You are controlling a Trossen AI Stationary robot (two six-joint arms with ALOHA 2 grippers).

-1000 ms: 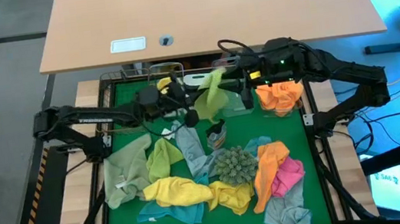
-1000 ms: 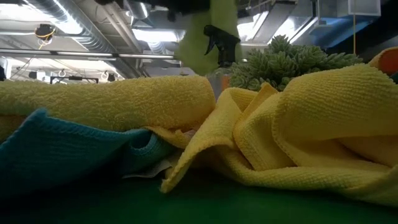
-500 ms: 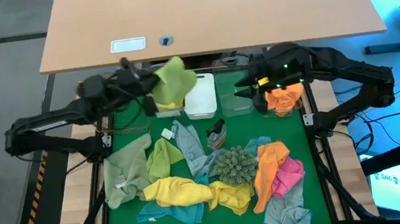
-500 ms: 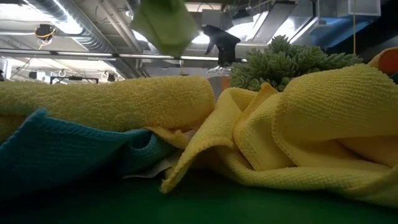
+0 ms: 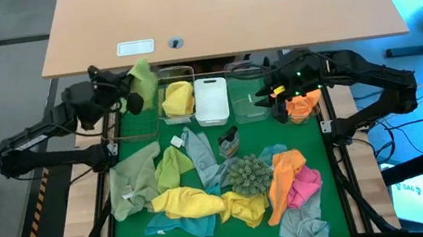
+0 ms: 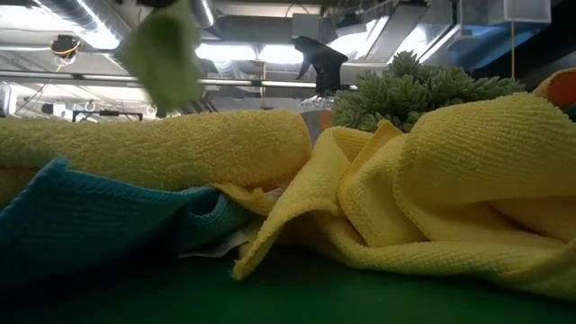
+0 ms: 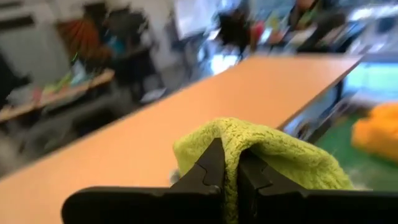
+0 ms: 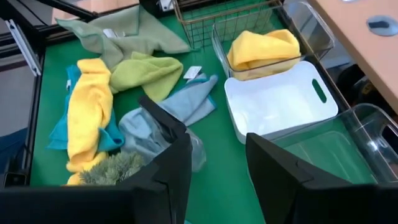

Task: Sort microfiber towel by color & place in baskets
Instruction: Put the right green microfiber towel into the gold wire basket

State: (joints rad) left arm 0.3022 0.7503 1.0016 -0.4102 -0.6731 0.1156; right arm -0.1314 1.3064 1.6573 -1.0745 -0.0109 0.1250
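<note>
High view: lime towel held above far-left basket

Lime-green towel (image 5: 140, 73) is clamped in the left gripper (image 5: 127, 89), hanging over the wire basket (image 5: 137, 122). Beside it, a clear basket (image 5: 178, 100) holds a yellow towel (image 5: 178, 98); then the white basket (image 5: 212, 100). Right gripper (image 5: 262, 98) hovers with fingers apart over another clear basket (image 5: 248, 106) on the counter (image 5: 332, 193).

2 dark arms, blk cables, green LED on rt arm (image 5: 296, 75)

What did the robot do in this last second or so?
The left gripper, shut on the lime-green towel, carried it from mid-table to the far-left corner by the baskets. The right gripper drew back a little, open. The towel pile lay unchanged.
</note>
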